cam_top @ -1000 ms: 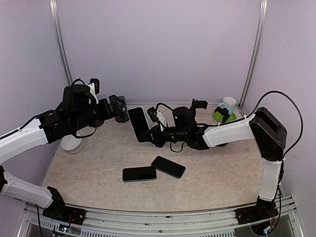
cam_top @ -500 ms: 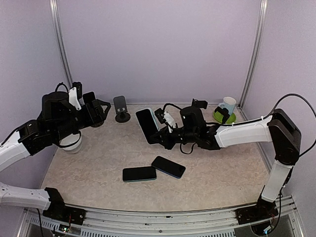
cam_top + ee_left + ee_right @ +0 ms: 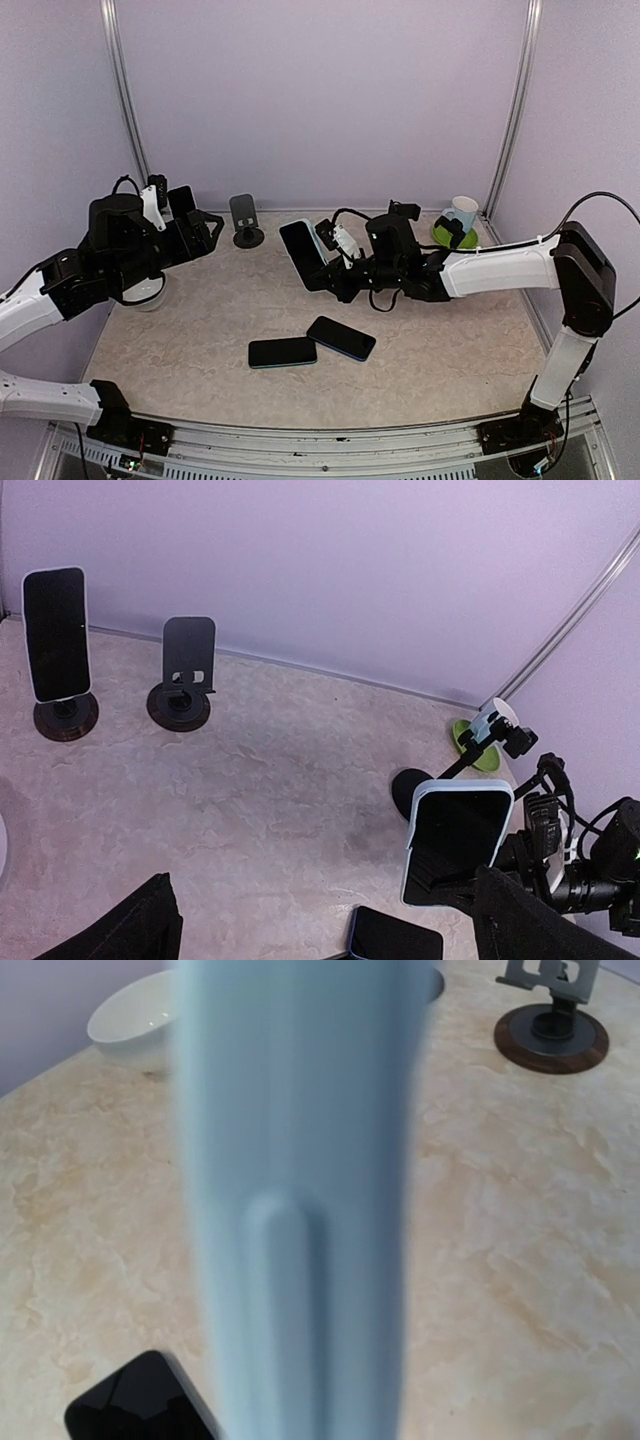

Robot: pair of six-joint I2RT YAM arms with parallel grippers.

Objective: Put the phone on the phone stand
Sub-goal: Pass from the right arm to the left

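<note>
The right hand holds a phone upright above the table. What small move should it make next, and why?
Probably carry the phone a little left and back toward the empty stand. The right hand is shut on the phone, which stands upright in the air, and that stand's plate is bare. The left hand is open and off to the side.

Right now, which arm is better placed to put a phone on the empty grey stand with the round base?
Right. The right gripper is shut on the white-edged black-screen phone, held upright off the table, not far from the empty grey stand. The left gripper is open and holds nothing.
</note>
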